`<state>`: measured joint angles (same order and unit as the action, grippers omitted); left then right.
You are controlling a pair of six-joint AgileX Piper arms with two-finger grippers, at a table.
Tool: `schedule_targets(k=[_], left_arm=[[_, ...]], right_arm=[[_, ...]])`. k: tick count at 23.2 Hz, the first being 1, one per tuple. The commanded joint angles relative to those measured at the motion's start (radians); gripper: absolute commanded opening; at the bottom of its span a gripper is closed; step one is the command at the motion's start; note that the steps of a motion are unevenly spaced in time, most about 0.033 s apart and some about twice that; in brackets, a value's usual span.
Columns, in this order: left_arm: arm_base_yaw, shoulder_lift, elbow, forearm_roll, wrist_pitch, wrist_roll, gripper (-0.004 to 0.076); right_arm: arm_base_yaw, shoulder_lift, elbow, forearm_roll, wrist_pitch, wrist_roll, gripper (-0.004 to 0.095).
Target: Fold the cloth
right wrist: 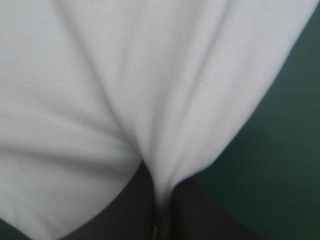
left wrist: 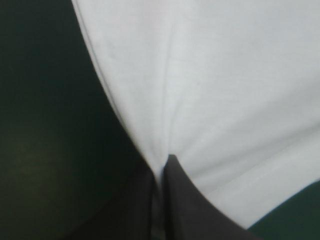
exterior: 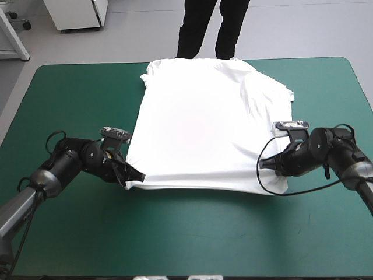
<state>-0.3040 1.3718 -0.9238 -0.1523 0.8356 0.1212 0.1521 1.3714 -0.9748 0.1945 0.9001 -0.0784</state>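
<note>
Wrist views: left gripper and right gripper pinch the T-shirt, its outline cut off.

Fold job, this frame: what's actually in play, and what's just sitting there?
In play:
- T-shirt, near end held up off the table
- left hand, shut on the T-shirt's near left corner
- right hand, shut on its right edge, by the near corner

Just there:
- teal-green table cover, under the T-shirt

No readable text anywhere.
</note>
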Motion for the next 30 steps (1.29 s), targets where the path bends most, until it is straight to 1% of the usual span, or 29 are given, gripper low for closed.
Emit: schedule_targets(k=[1, 7, 11, 13, 17, 19, 20, 21, 22, 23, 24, 25, 26, 27, 28, 30], left_arm=[[0.003, -0.111, 0.062, -0.033, 0.021, 0.006, -0.0009], [0.003, -0.246, 0.158, -0.050, 0.147, -0.024, -0.0009], [0.003, -0.321, 0.203, -0.087, 0.190, -0.045, -0.0009], [0.003, -0.345, 0.229, -0.125, 0.204, -0.045, -0.0009], [0.003, -0.348, 0.268, -0.183, 0.236, -0.045, -0.0009], [0.003, -0.347, 0.268, -0.185, 0.239, -0.045, -0.0008], [0.003, -0.347, 0.268, -0.183, 0.241, -0.033, 0.0006], [0.003, -0.347, 0.268, -0.185, 0.252, -0.008, 0.0034], [0.003, -0.347, 0.268, -0.195, 0.287, 0.041, 0.0130], [0.003, -0.347, 0.265, -0.212, 0.326, 0.064, 0.0258], [0.003, -0.347, 0.257, -0.219, 0.350, 0.059, 0.0388], [0.003, -0.347, 0.236, -0.214, 0.382, 0.059, 0.0519], [0.003, -0.347, 0.213, -0.214, 0.405, 0.057, 0.0584], [0.005, -0.347, 0.176, -0.212, 0.410, 0.043, 0.0609], [0.005, -0.347, 0.134, -0.208, 0.404, 0.036, 0.0599], [0.005, -0.347, 0.039, -0.166, 0.352, 0.008, 0.0554]], right_arm=[[-0.008, -0.096, 0.056, 0.005, 0.038, -0.011, -0.0017], [-0.008, -0.159, 0.151, 0.057, 0.116, -0.005, -0.0017], [-0.008, -0.193, 0.202, 0.083, 0.125, -0.005, -0.0017], [-0.008, -0.198, 0.218, 0.085, 0.147, -0.005, -0.0017], [-0.008, -0.198, 0.222, 0.085, 0.187, -0.005, -0.0017], [-0.008, -0.198, 0.222, 0.078, 0.187, 0.000, -0.0002], [-0.008, -0.196, 0.222, 0.071, 0.201, 0.000, 0.0058], [-0.008, -0.196, 0.222, 0.071, 0.224, 0.000, 0.0118], [-0.008, -0.195, 0.222, 0.071, 0.263, -0.004, 0.0267], [-0.008, -0.195, 0.222, 0.071, 0.292, -0.005, 0.0414], [-0.008, -0.195, 0.218, 0.070, 0.307, -0.005, 0.0513], [-0.008, -0.201, 0.207, 0.070, 0.311, -0.005, 0.0603], [-0.008, -0.209, 0.190, 0.070, 0.311, -0.005, 0.0631], [-0.008, -0.223, 0.162, 0.063, 0.309, 0.005, 0.0631], [-0.008, -0.234, 0.123, 0.044, 0.305, 0.025, 0.0631], [-0.008, -0.255, 0.030, -0.023, 0.297, 0.063, 0.0631]])
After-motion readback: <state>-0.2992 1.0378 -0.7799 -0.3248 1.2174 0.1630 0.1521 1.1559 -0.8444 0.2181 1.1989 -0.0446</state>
